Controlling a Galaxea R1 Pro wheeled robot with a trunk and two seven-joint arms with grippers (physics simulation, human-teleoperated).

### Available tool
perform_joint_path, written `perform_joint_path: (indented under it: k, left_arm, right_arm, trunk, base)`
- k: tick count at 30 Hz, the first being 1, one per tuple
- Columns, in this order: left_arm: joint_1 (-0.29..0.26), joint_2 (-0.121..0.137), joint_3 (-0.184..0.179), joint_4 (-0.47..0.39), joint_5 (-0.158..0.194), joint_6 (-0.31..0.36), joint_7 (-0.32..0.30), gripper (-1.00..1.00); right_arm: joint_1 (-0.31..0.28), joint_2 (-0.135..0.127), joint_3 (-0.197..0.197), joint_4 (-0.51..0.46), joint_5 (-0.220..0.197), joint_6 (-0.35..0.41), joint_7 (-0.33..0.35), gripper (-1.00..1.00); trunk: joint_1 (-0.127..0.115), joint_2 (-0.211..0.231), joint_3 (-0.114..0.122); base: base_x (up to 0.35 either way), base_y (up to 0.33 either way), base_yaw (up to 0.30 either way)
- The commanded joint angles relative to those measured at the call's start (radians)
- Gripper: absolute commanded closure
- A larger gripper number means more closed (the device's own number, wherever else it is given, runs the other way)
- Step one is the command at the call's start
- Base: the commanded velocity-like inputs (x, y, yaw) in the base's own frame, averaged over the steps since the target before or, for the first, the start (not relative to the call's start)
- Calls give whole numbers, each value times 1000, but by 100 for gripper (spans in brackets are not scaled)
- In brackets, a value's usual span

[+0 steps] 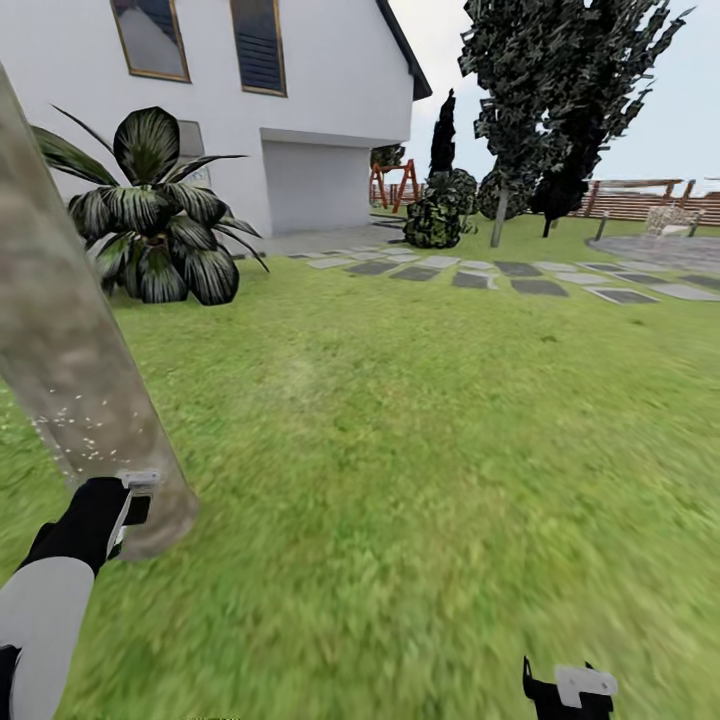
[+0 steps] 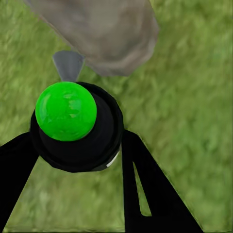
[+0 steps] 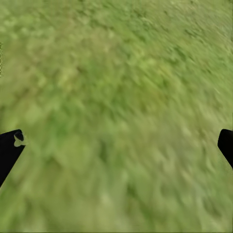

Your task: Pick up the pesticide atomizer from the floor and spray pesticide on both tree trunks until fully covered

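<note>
My left jaws clamp the atomizer, a black round body with a glossy green ball top and a grey nozzle. It sits at my left gripper, low on the lawn, nozzle just beside the base of a trunk. The trunk is mottled beige-grey, smooth, flecked with white specks. My right gripper hangs over grass, jaws spread wide. Another tree stands far off near the fence.
</note>
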Motion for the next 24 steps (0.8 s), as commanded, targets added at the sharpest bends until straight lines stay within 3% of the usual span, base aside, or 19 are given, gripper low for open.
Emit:
perform_joint_path:
  k: [1,4,8,10,11,13,15,24]
  left_arm:
    - [14,-1,3,-3,-2,6,3,100]
    - [66,-6,5,-2,-2,3,12,100]
    - [76,-37,7,-5,-1,-2,15,100]
    - [79,-38,11,-3,5,-8,13,100]
    - [80,-37,23,-2,15,-28,12,100]
    - [81,-32,90,5,43,-93,12,100]
    - [81,-36,112,7,45,-111,13,100]
    - [83,-41,115,7,42,-117,14,100]
  right_arm:
    - [-1,0,-4,2,11,-3,-6,-100]
    - [-1,1,-4,3,12,-2,-6,-100]
    - [-1,1,-4,4,12,-2,-5,-100]
    - [-1,1,-3,4,12,-2,-5,-100]
    - [-1,1,-2,4,12,-3,-5,-100]
    - [-1,1,-2,4,12,-3,-5,-100]
    - [-1,1,-2,4,12,-4,-5,-100]
    - [-1,1,-2,4,12,-4,-5,-100]
  trunk:
    - [0,0,-1]
    - [0,0,-1]
    - [0,0,-1]
    - [0,0,-1]
    - [0,0,-1]
    - [0,0,-1]
    - [0,0,-1]
    - [0,0,-1]
  base:
    - [74,-265,262]
    - [135,-257,274]
    - [169,-247,277]
    - [170,-246,278]
    - [171,-246,278]
    - [183,-240,278]
    - [215,-219,278]
    - [233,-202,278]
